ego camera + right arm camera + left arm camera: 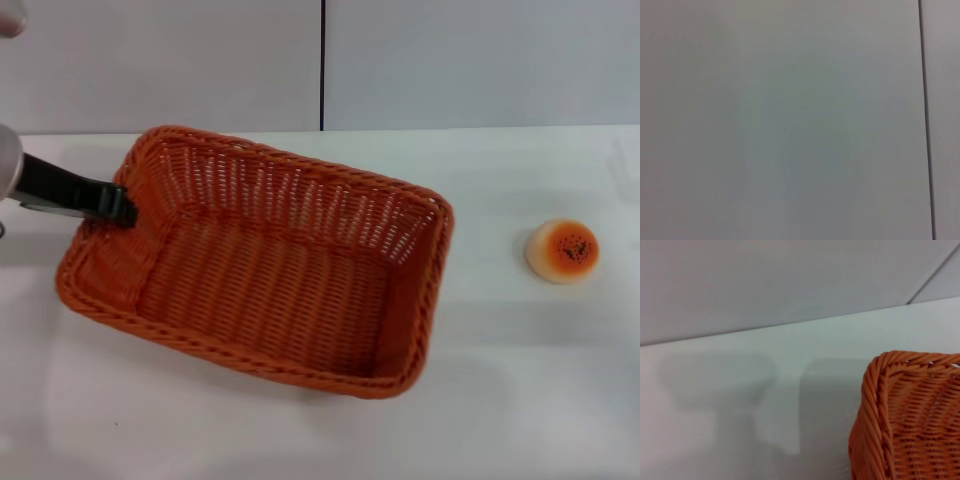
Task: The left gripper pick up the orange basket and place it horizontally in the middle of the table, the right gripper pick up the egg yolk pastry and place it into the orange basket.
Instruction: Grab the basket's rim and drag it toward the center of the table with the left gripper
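Observation:
The orange basket [265,262] lies at the centre-left of the white table [520,400], turned at a slant, and it is empty. My left gripper [118,206] reaches in from the left edge, its black fingers closed together on the braided rim at the basket's left end. One corner of the orange basket [905,415] shows in the left wrist view. The egg yolk pastry [563,250] sits alone on the table, well to the right of the basket. My right gripper is out of view; its wrist view shows only a grey wall.
A light grey wall [450,60] with a dark vertical seam [322,65] stands behind the table. Bare white tabletop lies in front of the basket and between the basket and the pastry.

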